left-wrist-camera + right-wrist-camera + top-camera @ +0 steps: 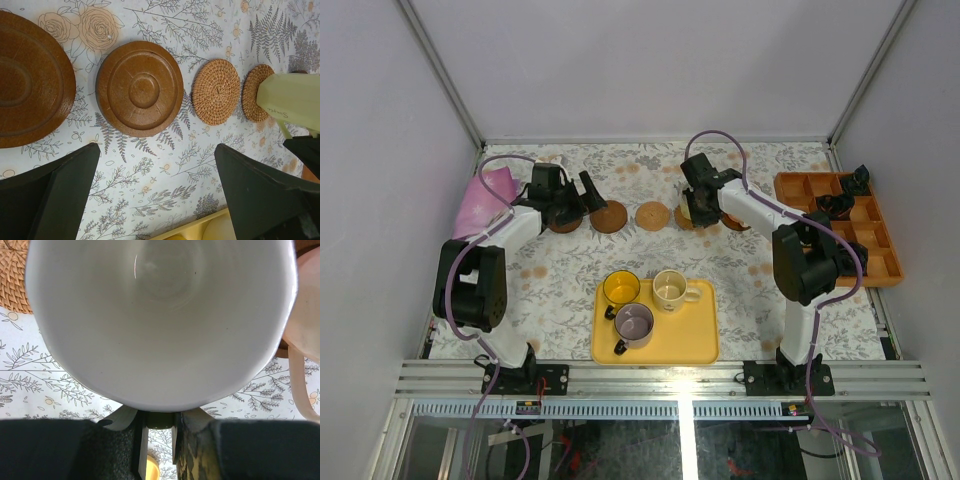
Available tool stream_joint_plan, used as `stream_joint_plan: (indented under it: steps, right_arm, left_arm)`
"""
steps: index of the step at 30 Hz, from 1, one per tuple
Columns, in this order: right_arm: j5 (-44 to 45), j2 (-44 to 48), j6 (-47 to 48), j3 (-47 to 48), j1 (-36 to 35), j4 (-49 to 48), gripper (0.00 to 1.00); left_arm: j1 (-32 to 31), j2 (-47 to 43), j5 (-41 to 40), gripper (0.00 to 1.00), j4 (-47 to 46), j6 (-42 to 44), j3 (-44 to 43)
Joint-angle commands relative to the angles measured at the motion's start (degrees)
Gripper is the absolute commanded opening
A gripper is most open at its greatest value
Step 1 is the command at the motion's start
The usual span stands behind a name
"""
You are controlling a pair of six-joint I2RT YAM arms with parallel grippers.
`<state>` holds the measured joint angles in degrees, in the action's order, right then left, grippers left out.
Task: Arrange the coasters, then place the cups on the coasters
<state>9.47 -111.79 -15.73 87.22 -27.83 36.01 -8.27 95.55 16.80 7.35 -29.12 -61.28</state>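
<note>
Five coasters lie in a row on the floral cloth: three dark brown ones (30, 80) (140, 87) and two tan woven ones (216, 91) (257, 92). My left gripper (156, 170) hovers open above the left brown pair, with nothing between its fingers. My right gripper (160, 440) is shut on the handle of the pale green cup (160, 315), which is over the right tan coaster (688, 215); whether it rests there I cannot tell. A pink cup (307, 295) stands right beside it. Yellow (621, 288), cream (670, 289) and purple (634, 323) cups sit on the tray.
The yellow tray (705, 345) lies at the near middle between the arm bases. An orange divided tray (880, 262) with small black objects stands at the right edge. A pink cloth (485, 200) lies at the far left behind the left arm.
</note>
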Motion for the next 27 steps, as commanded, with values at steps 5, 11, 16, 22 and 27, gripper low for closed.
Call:
stream_joint_plan:
  steps: [5, 11, 16, 22, 27]
  right_arm:
    - [0.4, 3.7, -0.8, 2.3, 0.3, 1.3, 0.0]
    - [0.2, 3.1, -0.9, 2.3, 0.3, 2.5, 0.0]
    - [-0.5, 3.4, -1.1, 2.2, 0.3, 2.8, 0.0]
    - [-2.0, 3.8, -1.7, 2.6, 0.3, 3.2, 0.0]
    - [-2.4, 4.2, -2.0, 2.6, 0.3, 3.6, 0.0]
  left_arm:
    - [-0.3, 0.8, 0.7, 0.99, -1.1, 0.0, -1.7]
    - [-0.3, 0.8, 0.7, 0.99, -1.2, -0.1, -1.7]
    - [-0.3, 0.9, 0.8, 0.99, -1.2, -0.3, -1.7]
    - [-0.5, 1.1, 0.8, 0.99, -1.2, -0.4, -1.7]
    - [-0.6, 1.2, 0.8, 0.99, -1.2, -0.4, -1.7]
